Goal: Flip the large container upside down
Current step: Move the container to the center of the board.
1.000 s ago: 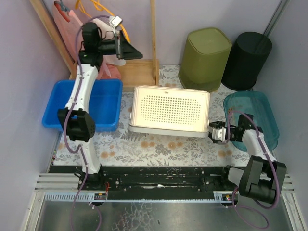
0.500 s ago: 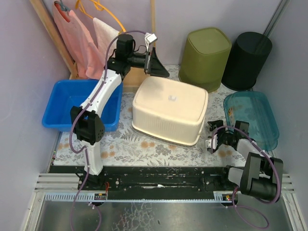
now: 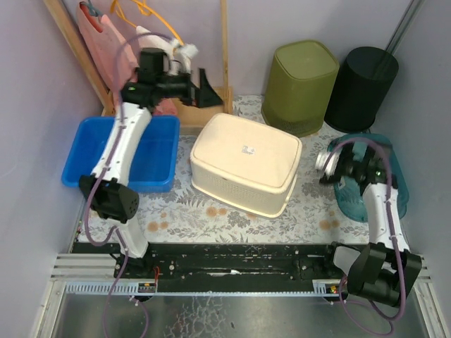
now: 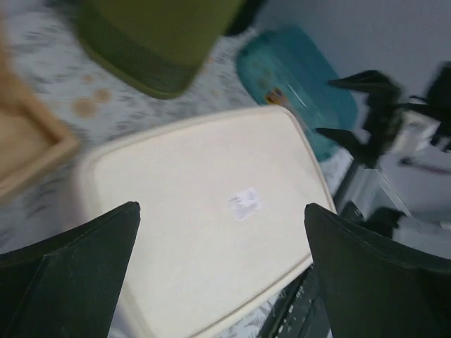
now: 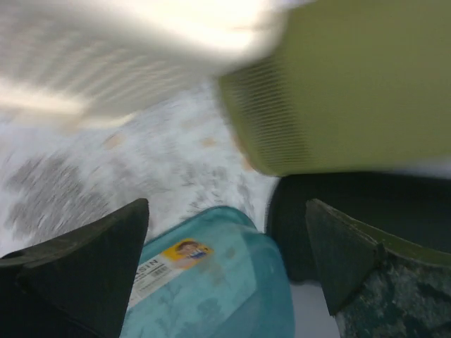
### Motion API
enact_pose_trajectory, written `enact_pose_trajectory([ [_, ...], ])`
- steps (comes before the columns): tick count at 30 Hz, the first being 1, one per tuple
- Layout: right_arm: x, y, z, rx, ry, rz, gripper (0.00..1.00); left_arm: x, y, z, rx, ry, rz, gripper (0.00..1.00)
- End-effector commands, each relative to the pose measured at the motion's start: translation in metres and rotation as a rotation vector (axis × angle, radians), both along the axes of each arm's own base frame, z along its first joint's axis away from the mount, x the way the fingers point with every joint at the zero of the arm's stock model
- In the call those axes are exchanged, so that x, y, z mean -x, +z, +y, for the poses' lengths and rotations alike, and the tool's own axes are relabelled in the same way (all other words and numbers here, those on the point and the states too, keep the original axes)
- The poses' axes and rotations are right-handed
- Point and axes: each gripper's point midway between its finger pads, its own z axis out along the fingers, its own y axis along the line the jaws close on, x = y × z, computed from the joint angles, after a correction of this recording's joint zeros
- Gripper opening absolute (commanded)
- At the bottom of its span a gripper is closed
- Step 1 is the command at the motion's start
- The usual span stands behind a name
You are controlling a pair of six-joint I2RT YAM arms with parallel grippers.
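Cream perforated plastic container (image 3: 244,171) sits base-up mid-table, apart from the left gripper (image 3: 210,90) and the right gripper (image 3: 325,169), both with fingers spread wide. It looks light, stiff and slick-walled; its rim lip seems the surest hold.

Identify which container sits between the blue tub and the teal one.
The cream container, base up at mid-table; the olive bin and black bin stand farther back.

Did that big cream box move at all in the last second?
Yes. The cream container rolled from its side onto its rim, so its bottom now faces up. Its near edge reaches further from the olive bin, which stayed put.
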Motion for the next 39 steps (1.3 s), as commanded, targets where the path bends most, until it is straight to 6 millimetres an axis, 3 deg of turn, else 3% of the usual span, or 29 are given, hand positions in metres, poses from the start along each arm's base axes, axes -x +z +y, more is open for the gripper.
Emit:
enact_pose_trajectory([
  [1, -0.056, 0.189, -0.003, -0.759, -0.465, 0.011, 0.99, -0.044, 0.045, 0.135, -0.029, 0.49, -0.086, 1.0],
  [2, -0.064, 0.212, -0.017, -0.835, -0.605, 0.046, 0.99, -0.046, 0.049, 0.174, 0.002, 0.554, -0.059, 1.0],
  [3, -0.063, 0.222, -0.015, -0.872, -0.648, 0.15, 0.99, -0.042, 0.048, 0.192, 0.02, 0.547, -0.034, 1.0],
  [4, -0.057, 0.252, -0.004, -0.901, -0.622, 0.221, 0.99, -0.039, 0.041, 0.208, 0.009, 0.56, -0.001, 1.0],
  [6, -0.039, 0.249, 0.026, -0.988, -0.555, 0.503, 0.99, -0.032, 0.014, 0.227, -0.089, 0.593, 0.037, 1.0],
  [8, -0.014, 0.242, 0.06, -1.116, -0.418, 0.762, 0.99, -0.021, -0.027, 0.238, -0.218, 0.649, 0.081, 1.0],
  [9, -0.006, 0.241, 0.069, -1.186, -0.396, 0.815, 0.99, -0.015, -0.044, 0.243, -0.273, 0.685, 0.087, 1.0],
  [10, 0.002, 0.239, 0.074, -1.239, -0.386, 0.815, 0.99, -0.011, -0.053, 0.251, -0.326, 0.744, 0.078, 1.0],
  [11, 0.016, 0.256, 0.079, -1.259, -0.311, 0.684, 0.99, -0.008, -0.061, 0.258, -0.376, 0.816, 0.065, 1.0],
  [12, 0.027, 0.251, 0.083, -1.24, -0.265, 0.63, 0.99, -0.005, -0.062, 0.258, -0.415, 0.854, 0.019, 1.0],
  [13, 0.037, 0.243, 0.087, -1.177, -0.229, 0.639, 0.99, 0.0, -0.055, 0.254, -0.434, 0.872, -0.044, 1.0],
  [16, 0.044, 0.228, 0.081, -1.072, -0.329, 0.698, 0.99, 0.004, -0.049, 0.221, -0.43, 0.798, -0.158, 1.0],
  [19, 0.084, 0.23, 0.095, -0.973, -0.191, 0.714, 0.99, -0.014, -0.05, 0.2, -0.494, 0.771, -0.17, 1.0],
  [21, 0.111, 0.234, 0.111, -0.998, -0.056, 0.742, 0.99, -0.032, -0.061, 0.19, -0.546, 0.754, -0.149, 1.0],
  [24, 0.125, 0.229, 0.125, -1.012, 0.012, 0.789, 0.99, -0.057, -0.09, 0.164, -0.629, 0.721, -0.13, 1.0],
  [26, 0.135, 0.214, 0.135, -0.937, 0.022, 0.777, 0.99, -0.068, -0.115, 0.135, -0.708, 0.66, -0.135, 1.0],
  [27, 0.15, 0.199, 0.147, -0.845, 0.062, 0.797, 0.99, -0.073, -0.123, 0.12, -0.75, 0.634, -0.146, 1.0],
  [29, 0.158, 0.176, 0.155, -0.72, 0.061, 0.827, 0.99, -0.083, -0.133, 0.101, -0.814, 0.617, -0.15, 1.0],
  [35, 0.179, 0.123, 0.179, -0.4, 0.079, 0.939, 0.99, -0.121, -0.132, 0.091, -0.85, 0.69, -0.162, 1.0],
  [37, 0.178, 0.098, 0.187, -0.275, 0.069, 0.931, 0.99, -0.127, -0.141, 0.085, -0.864, 0.687, -0.16, 1.0],
  [39, 0.161, 0.071, 0.194, -0.164, 0.017, 0.878, 0.99, -0.127, -0.151, 0.075, -0.851, 0.662, -0.141, 1.0],
])
